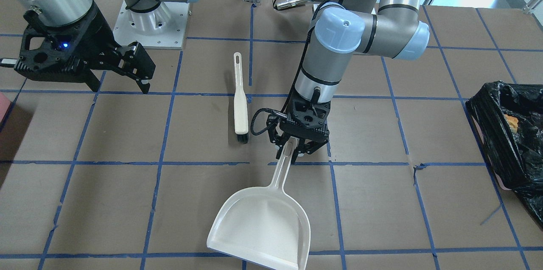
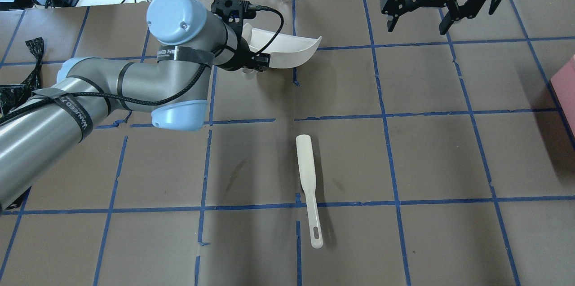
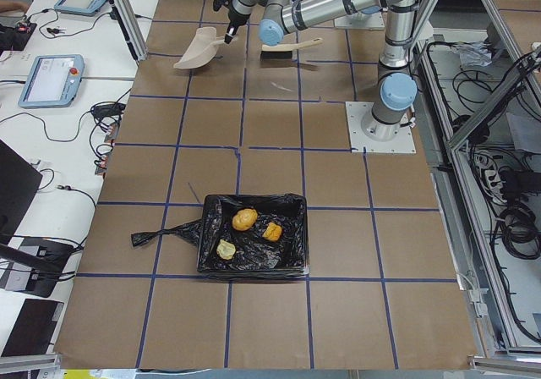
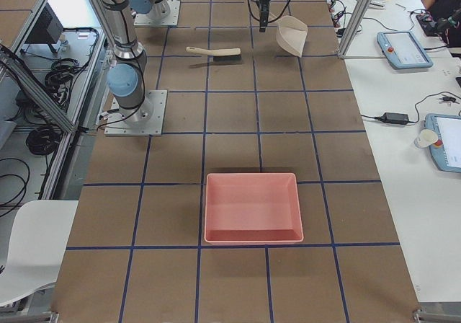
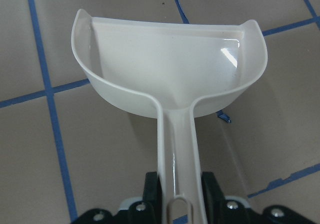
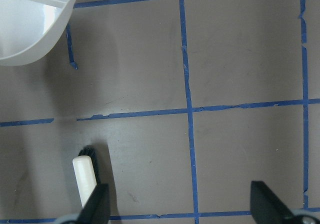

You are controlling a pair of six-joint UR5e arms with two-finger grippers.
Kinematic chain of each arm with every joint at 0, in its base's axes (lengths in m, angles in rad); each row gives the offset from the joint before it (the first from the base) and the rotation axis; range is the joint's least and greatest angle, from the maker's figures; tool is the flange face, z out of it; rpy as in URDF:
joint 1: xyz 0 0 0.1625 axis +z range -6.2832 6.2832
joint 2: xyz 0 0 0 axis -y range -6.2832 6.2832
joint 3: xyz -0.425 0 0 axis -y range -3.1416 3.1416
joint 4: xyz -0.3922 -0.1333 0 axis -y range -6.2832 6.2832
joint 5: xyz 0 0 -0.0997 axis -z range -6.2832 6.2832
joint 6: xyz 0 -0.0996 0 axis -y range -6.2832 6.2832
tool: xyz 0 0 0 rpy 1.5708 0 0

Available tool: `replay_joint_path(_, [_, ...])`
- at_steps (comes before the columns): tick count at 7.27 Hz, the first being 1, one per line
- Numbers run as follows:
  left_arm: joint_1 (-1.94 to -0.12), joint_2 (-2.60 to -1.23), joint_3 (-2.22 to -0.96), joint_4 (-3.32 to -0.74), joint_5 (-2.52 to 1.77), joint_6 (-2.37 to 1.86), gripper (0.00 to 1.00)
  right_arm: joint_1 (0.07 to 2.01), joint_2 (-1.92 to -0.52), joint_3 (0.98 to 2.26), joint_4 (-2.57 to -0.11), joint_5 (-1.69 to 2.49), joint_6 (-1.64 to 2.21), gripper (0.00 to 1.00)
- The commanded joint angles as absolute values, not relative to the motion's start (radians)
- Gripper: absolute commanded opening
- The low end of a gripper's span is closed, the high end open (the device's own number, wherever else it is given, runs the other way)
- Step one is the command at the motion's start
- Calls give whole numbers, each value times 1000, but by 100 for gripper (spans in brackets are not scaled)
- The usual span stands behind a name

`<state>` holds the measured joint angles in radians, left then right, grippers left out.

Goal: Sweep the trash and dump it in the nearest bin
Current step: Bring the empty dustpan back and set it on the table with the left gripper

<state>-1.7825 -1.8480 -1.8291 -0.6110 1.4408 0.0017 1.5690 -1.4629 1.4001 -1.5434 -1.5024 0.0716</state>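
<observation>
Trash (image 3: 244, 219), three scraps, lies in the bin (image 3: 292, 248); left end effector (image 1: 292, 153) pinches one dustpan (image 1: 263, 223), right end effector (image 2: 417, 28) spread.

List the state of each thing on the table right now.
Left gripper: shut on the dustpan handle.
Dustpan: empty.
Right gripper: open, holding nothing.
Brush: lying flat, ungripped.
Bin: holds the trash, three scraps.
Pink tray: empty.
</observation>
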Motion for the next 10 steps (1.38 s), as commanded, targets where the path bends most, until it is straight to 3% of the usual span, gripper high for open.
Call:
replay_joint_path(1, [-1859, -1902, -1832, -535, 1514, -102, 1, 1571, -1465, 1408, -1545, -1500, 72, 100])
replay_joint_path(9, [-1976, -1931, -1833, -520, 1586, -255, 1, 1575, -1465, 1416, -1545, -1493, 74, 100])
replay_joint_path(10, [-1979, -1933, -1835, -520, 1585, -253, 6, 1575, -1465, 1416, -1545, -1494, 72, 100])
